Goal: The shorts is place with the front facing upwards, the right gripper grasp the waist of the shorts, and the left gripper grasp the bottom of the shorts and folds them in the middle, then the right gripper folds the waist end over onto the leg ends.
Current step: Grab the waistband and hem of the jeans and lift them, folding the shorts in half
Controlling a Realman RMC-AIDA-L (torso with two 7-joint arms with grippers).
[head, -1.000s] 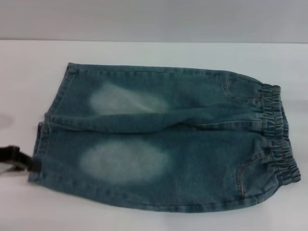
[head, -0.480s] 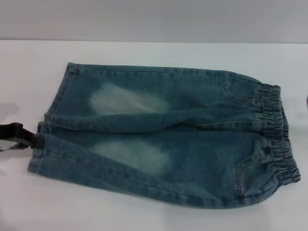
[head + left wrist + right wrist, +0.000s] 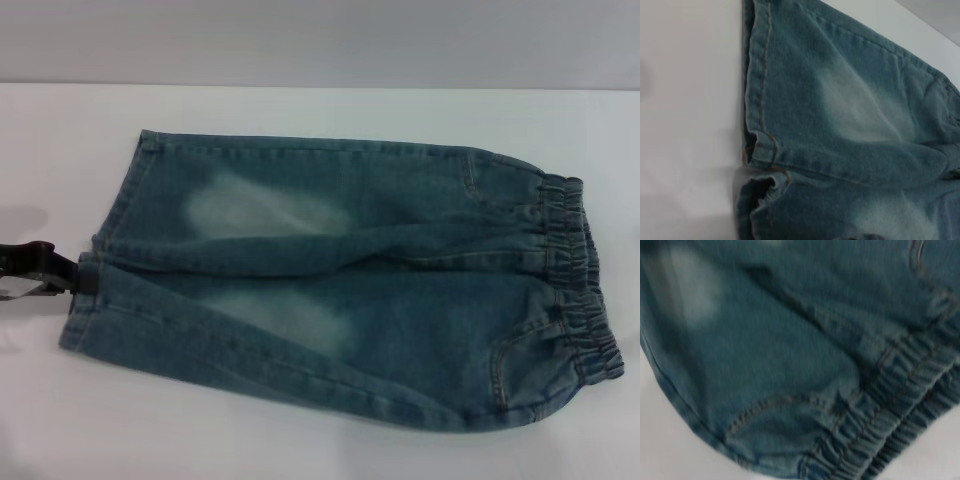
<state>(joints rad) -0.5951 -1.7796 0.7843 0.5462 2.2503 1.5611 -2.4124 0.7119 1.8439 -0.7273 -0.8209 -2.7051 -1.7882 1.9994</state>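
Note:
The blue denim shorts (image 3: 340, 280) lie front up on the white table (image 3: 300, 110), with the gathered waist (image 3: 575, 285) at the right and the leg ends (image 3: 115, 215) at the left. My left gripper (image 3: 62, 274) sits at the left edge, shut on the near leg's hem (image 3: 82, 305), which is raised and drawn inward. The left wrist view shows both leg ends (image 3: 760, 75) close up, the near one curled open. In the right wrist view the waist (image 3: 890, 410) and a pocket seam (image 3: 755, 412) fill the picture. My right gripper does not show in any view.
A grey wall (image 3: 320, 40) stands behind the table's far edge. Bare white tabletop surrounds the shorts on the near side (image 3: 150, 430) and at the far left (image 3: 50, 150).
My left gripper has moved away from me and slightly right, taking the near leg's hem with it. The shorts' near edge has pulled in toward the middle, narrowing the near faded patch.

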